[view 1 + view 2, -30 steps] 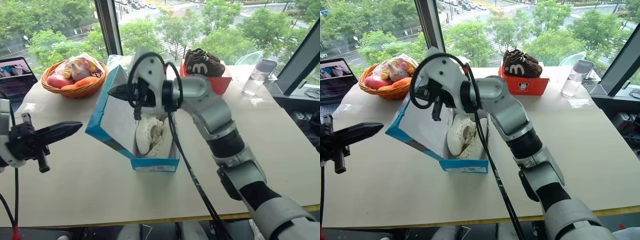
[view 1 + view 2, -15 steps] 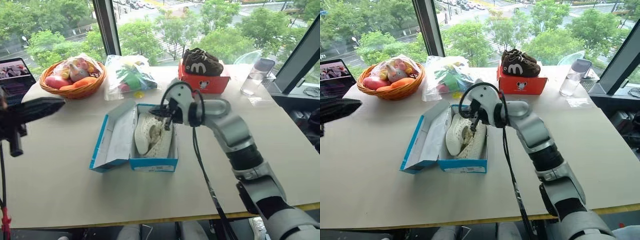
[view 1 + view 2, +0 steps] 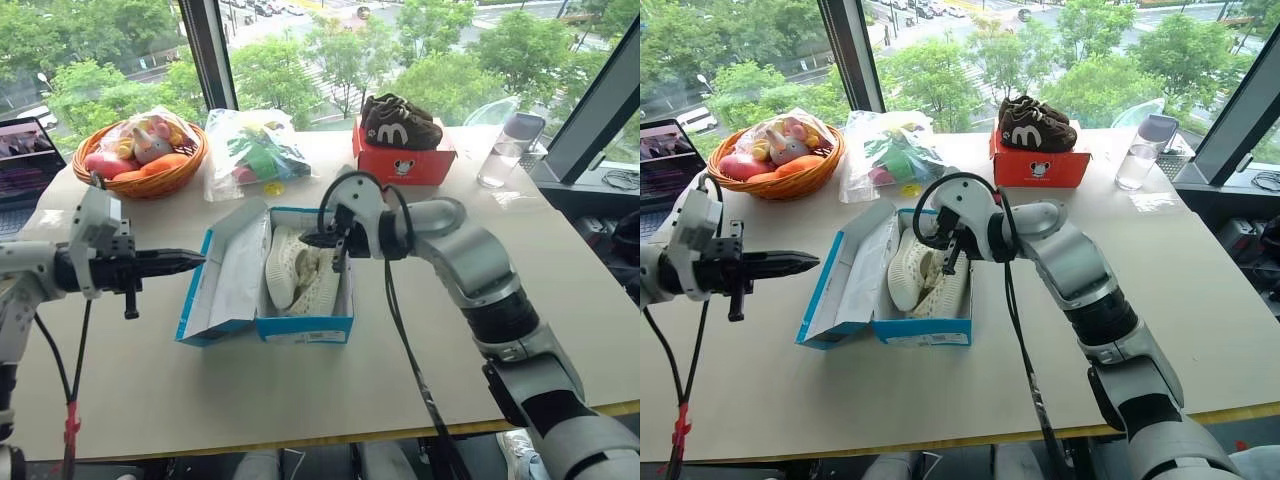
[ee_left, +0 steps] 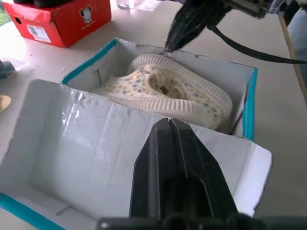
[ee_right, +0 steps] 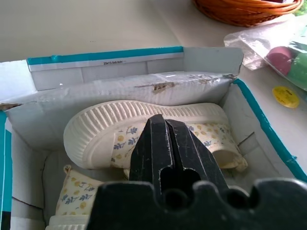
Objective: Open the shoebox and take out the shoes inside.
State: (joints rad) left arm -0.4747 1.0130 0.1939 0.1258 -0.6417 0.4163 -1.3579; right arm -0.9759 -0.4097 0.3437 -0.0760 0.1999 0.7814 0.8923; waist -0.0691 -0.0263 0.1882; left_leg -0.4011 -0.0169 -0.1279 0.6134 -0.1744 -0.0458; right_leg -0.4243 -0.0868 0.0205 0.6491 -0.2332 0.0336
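Observation:
The blue shoebox [image 3: 300, 327] stands open in the middle of the table, its white-lined lid [image 3: 230, 275] lying flat to the left. Inside it, two cream shoes [image 3: 300, 275] with small flower prints lie on their sides. My right gripper [image 3: 308, 240] hovers just over the shoes at the box's far end, fingers [image 5: 160, 143] pressed together with nothing between them. My left gripper [image 3: 196, 261] is shut too, level, its tip at the lid's left edge and pointing across the lid [image 4: 96, 143] toward the shoes [image 4: 168, 91].
A red box [image 3: 405, 165] with dark brown shoes on top stands behind the shoebox. A plastic bag of toys [image 3: 255, 150] and a wicker basket [image 3: 140, 165] sit at the back left, a laptop [image 3: 30, 165] at far left, a clear bottle [image 3: 500, 155] at back right.
The lid, held up by my right gripper a second ago, has dropped flat to the left. My right gripper came down over the shoes. My left gripper moved in to the lid's edge.

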